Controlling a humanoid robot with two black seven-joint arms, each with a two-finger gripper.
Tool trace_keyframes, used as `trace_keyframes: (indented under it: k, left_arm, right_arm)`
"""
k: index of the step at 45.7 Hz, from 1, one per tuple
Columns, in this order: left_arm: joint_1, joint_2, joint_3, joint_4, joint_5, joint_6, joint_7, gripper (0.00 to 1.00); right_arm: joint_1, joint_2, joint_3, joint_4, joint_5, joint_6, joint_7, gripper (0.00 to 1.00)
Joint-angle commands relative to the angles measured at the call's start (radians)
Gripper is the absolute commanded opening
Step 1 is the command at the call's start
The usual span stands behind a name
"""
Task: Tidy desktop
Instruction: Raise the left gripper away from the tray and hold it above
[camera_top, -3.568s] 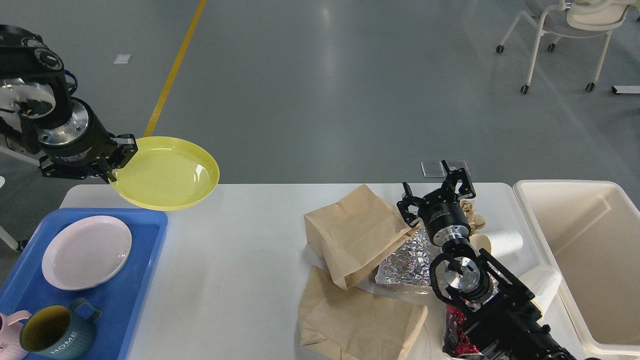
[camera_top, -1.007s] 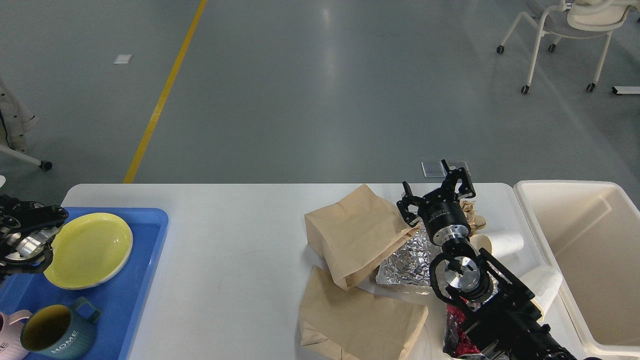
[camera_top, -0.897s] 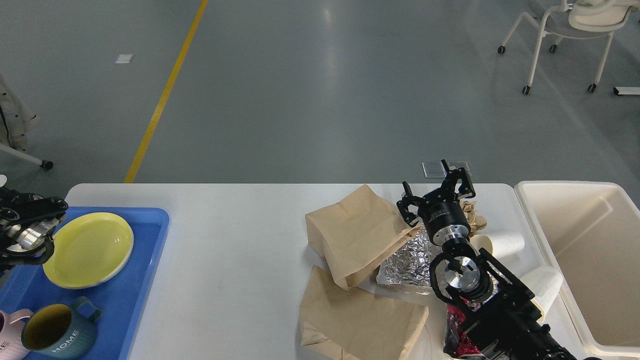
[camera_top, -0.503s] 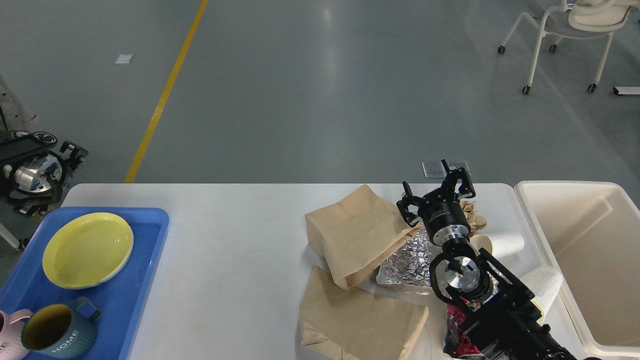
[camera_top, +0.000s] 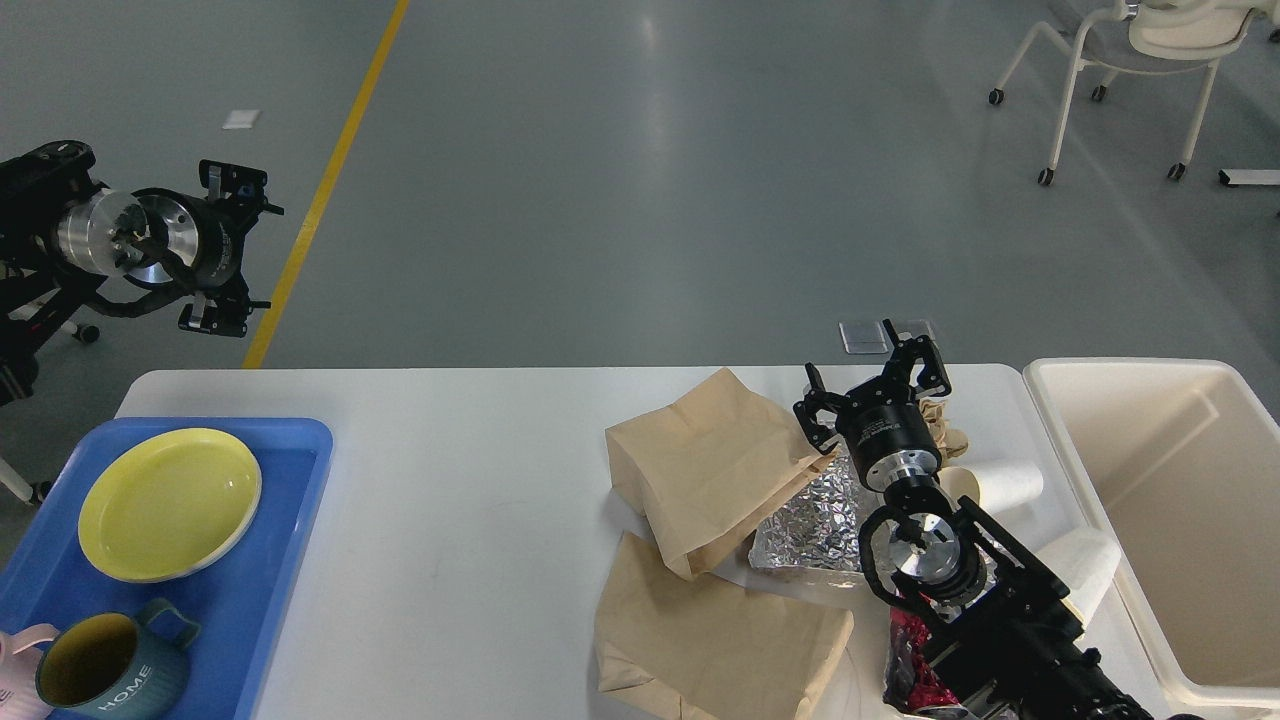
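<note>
A: What lies on the worktop (camera_top: 480, 470)?

B: The white worktop fills the lower middle of the view. At its left end sits a blue tray (camera_top: 250, 600) with a yellow plate (camera_top: 168, 503), a teal mug (camera_top: 105, 678) marked HOME, and a pink mug (camera_top: 15, 690) cut off at the corner. Toward the right lie two paper bags, one (camera_top: 705, 465) resting partly on a foil sheet (camera_top: 815, 520), the other (camera_top: 715, 640) flat at the near edge. Two white cups (camera_top: 1005, 483) lie on their sides near the right end, and a cream bin (camera_top: 1170, 520) stands just beside it.

A: And the arms?

B: The right gripper (camera_top: 875, 385) hovers over the far bag's right corner, with crumpled paper (camera_top: 945, 425) just behind it; its fingers (camera_top: 812, 410) are spread and hold nothing. The left gripper (camera_top: 235, 250) hangs out over the floor beyond the left far corner, fingers apart, holding nothing (well clear of the tray).

A: The room?

B: Grey glossy floor (camera_top: 650, 200) with a yellow line (camera_top: 320, 190), a floor socket plate (camera_top: 865, 335) past the far edge, and a wheeled chair (camera_top: 1130, 70) top right.

A: Anything hard to read?

B: The right arm covers part of the foil and a red shiny wrapper (camera_top: 910, 670) at the bottom; I cannot tell what that is.
</note>
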Motion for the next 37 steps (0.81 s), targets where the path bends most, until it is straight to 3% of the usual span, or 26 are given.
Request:
trace_keyframes:
  k: [1,8,13,23,37]
  left_arm:
    - [0.015,0.004,-0.005,-0.007,0.053,-0.04,-0.006,0.97]
    - [0.055,-0.002,-0.02,-0.004,0.07,-0.063,-0.012,0.97]
    - [0.06,-0.007,-0.111,-0.002,0.048,-0.063,-0.012,0.97]
    - [0.184,-0.059,-0.428,0.05,-0.186,-0.063,-0.011,0.97]
    - [0.323,-0.205,-0.967,0.162,-0.2,-0.063,-0.014,0.97]
  right_arm:
    - [0.0,0.0,0.0,0.002,0.0,0.0,0.0,1.0]
    - [-0.002,0.0,0.0,0.002,0.0,0.0,0.0,1.0]
    - [-0.002,0.0,0.0,0.0,0.0,0.0,0.0,1.0]
    - [-0.002,0.0,0.0,0.0,0.0,0.0,0.0,1.0]
    - [-0.002,0.0,0.0,0.0,0.0,0.0,0.0,1.0]
